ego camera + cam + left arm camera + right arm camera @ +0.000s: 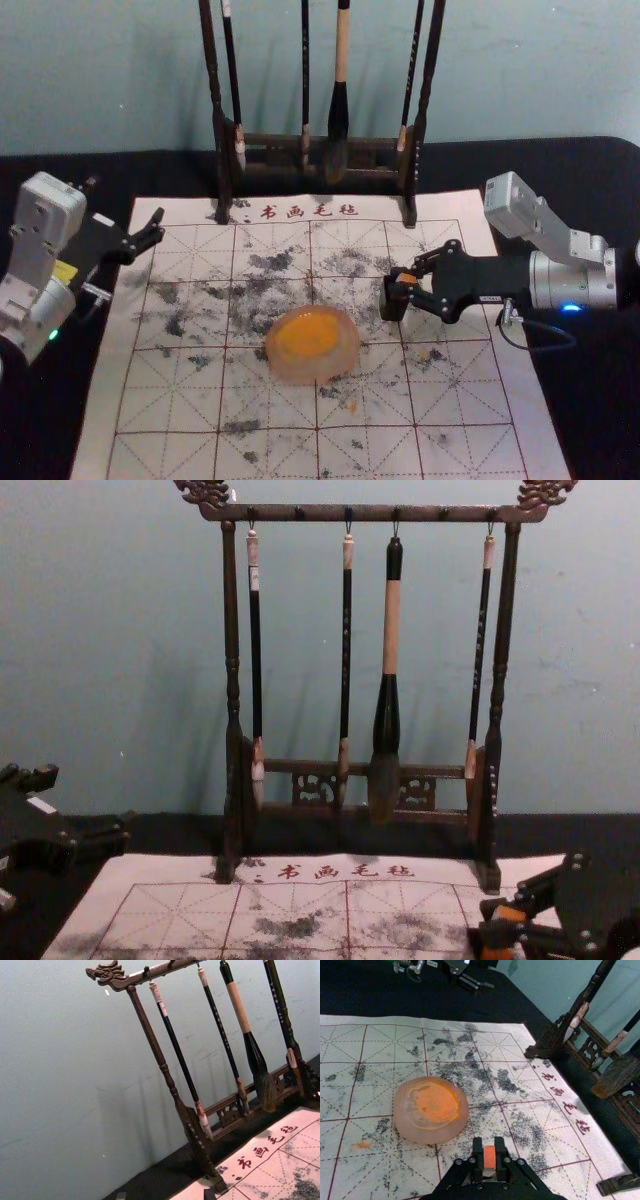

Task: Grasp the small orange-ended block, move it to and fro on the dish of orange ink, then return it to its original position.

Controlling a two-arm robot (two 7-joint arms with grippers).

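Your right gripper (489, 1152) held the block (489, 1159) clamped, right of the dish (312, 369); your left gripper (88, 802) stood wide by the mat (175, 410); for inking, the likely step, you needed light contact and short, even strokes.

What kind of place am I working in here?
Probably a Chinese calligraphy table: a rack of hanging brushes, a gridded felt mat with printed characters, and a dish of orange ink.
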